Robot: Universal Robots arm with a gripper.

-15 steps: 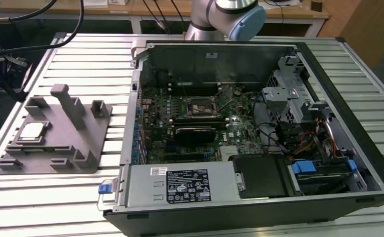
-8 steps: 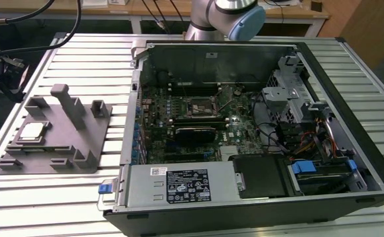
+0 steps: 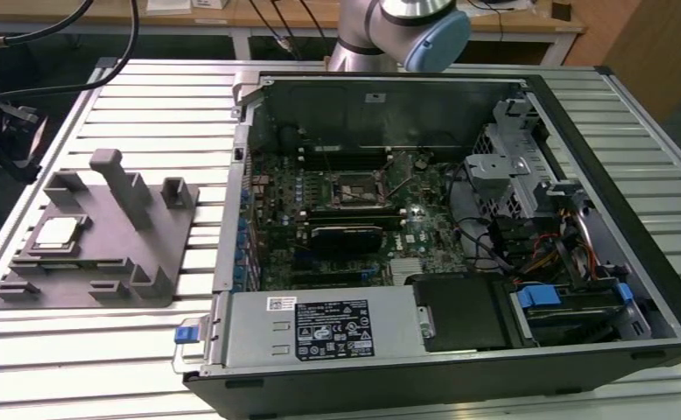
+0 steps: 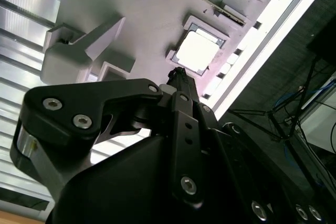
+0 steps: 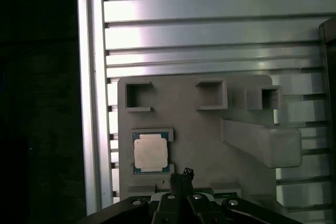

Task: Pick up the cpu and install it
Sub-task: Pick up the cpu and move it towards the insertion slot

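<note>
The jaws hung pressed together, empty; the flat silvery square cpu point(image 5: 150, 152) lay in its grey plastic fixture block point(image 5: 202, 129), just beside their tips.

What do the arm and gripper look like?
Arm: silver-grey metal links with a round pale blue joint cap. Gripper: matte black, with angular linkage bars, silver screw heads and pivot pins, narrowing to a slim black tip.
</note>
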